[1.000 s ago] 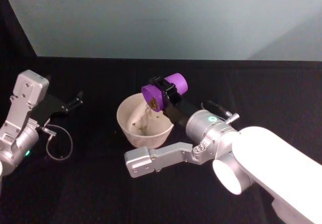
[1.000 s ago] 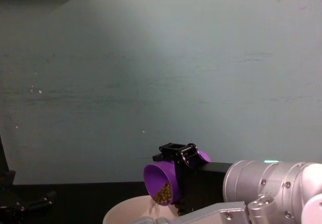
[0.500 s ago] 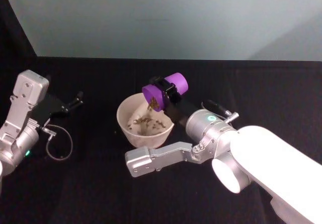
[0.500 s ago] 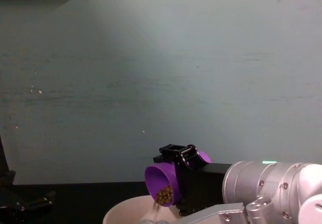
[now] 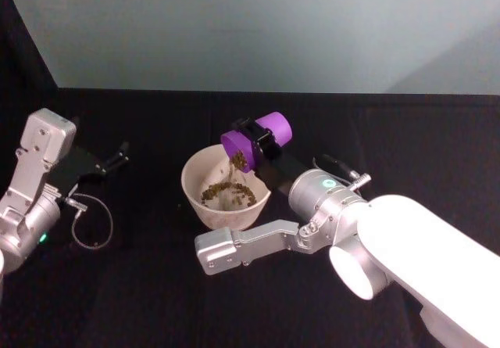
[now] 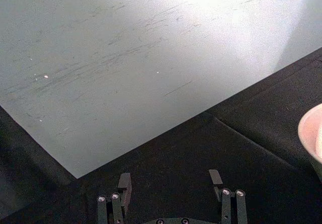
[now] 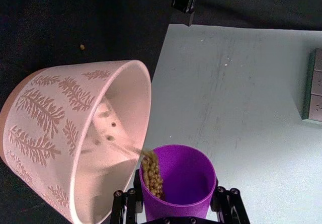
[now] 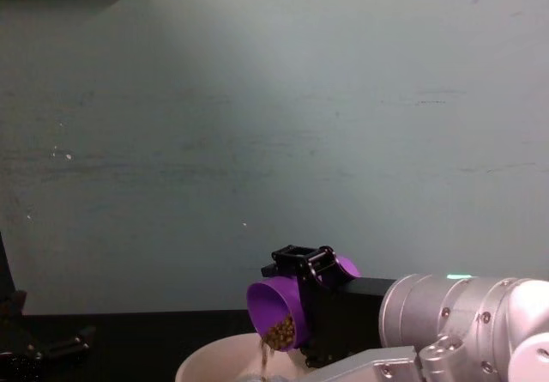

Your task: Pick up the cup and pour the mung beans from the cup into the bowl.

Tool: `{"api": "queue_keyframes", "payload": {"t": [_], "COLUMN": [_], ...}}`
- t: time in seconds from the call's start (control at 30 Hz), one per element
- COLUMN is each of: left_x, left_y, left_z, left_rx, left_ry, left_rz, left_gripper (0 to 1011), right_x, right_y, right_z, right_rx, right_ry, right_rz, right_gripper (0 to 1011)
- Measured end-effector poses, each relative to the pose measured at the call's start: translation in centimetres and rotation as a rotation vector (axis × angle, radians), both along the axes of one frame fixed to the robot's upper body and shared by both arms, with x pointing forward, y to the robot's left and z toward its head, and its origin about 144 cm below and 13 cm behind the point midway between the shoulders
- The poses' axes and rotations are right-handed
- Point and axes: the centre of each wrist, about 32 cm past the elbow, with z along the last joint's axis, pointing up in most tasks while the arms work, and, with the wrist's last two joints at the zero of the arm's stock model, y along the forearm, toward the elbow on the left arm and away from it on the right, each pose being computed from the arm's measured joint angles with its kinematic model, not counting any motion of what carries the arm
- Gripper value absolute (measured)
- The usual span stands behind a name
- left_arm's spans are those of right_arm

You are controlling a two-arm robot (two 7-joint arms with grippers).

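Centre of the head view: the right gripper (image 5: 262, 141) is clamped across the cup (image 5: 273, 127), which is tipped mouth-down just above the bowl (image 5: 221, 217). A second ago only a few beans (image 5: 229, 194) dotted the bowl's floor; now there's a proper heap. A clump still sits at the cup's lip, so the pour isn't finished. The left gripper (image 5: 119, 155), fingers spread and empty, is parked at mid-left.

We get dim room light; the black tabletop (image 5: 156, 301) swallows any shadows. The wall (image 6: 226, 2) washes out near-white in the left wrist view. Right arm's white shell (image 5: 422, 238) glares in the head view. Falling mung beans (image 7: 151, 173) smear.
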Motion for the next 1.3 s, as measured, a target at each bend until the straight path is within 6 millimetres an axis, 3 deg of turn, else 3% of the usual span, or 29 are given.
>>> {"api": "queue_keyframes", "payload": {"t": [1.3], "left_x": [0.00], "left_y": [0.00], "left_z": [0.00], "left_rx": [0.000], "left_ry": [0.000], "left_rz": [0.000], "left_gripper": [1000], "right_x": [-0.15], "right_y": [0.51], "right_z": [0.34], "right_rx": [-0.047], "right_ry": [-0.041], "right_rz": [0.007], "right_gripper": [723]}}
